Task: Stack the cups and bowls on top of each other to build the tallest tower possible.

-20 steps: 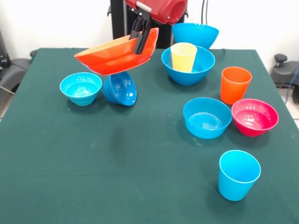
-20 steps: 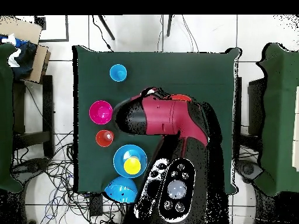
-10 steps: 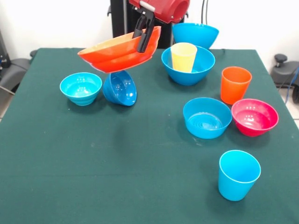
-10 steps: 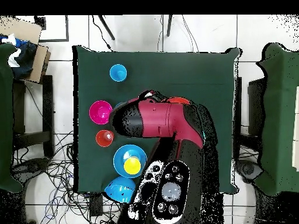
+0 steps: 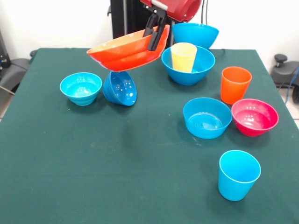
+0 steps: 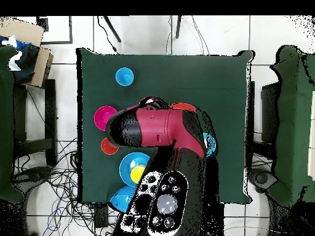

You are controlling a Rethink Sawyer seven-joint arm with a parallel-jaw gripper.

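Note:
My gripper (image 5: 151, 41) is shut on the rim of the wide orange bowl (image 5: 125, 52) and holds it tilted in the air above the small dark blue bowl (image 5: 120, 87), which lies on its side. The cyan bowl (image 5: 81, 87) stands to its left. The yellow cup (image 5: 183, 57) stands in a large blue bowl (image 5: 188, 70), with the other large blue bowl (image 5: 195, 33) behind. The orange cup (image 5: 235, 84), magenta-red bowl (image 5: 254, 116), medium light blue bowl (image 5: 207, 117) and light blue cup (image 5: 238, 174) stand at the right.
In the overhead view the arm (image 6: 160, 129) hides the table's middle. The light blue cup (image 6: 124, 76), magenta-red bowl (image 6: 101, 115) and yellow cup (image 6: 136, 174) show beside it. The green table (image 5: 117, 168) has room at the front left.
The gripper has carried the orange bowl to the right in the front view and slightly up, toward the blue bowl with the yellow cup. The other things have not moved.

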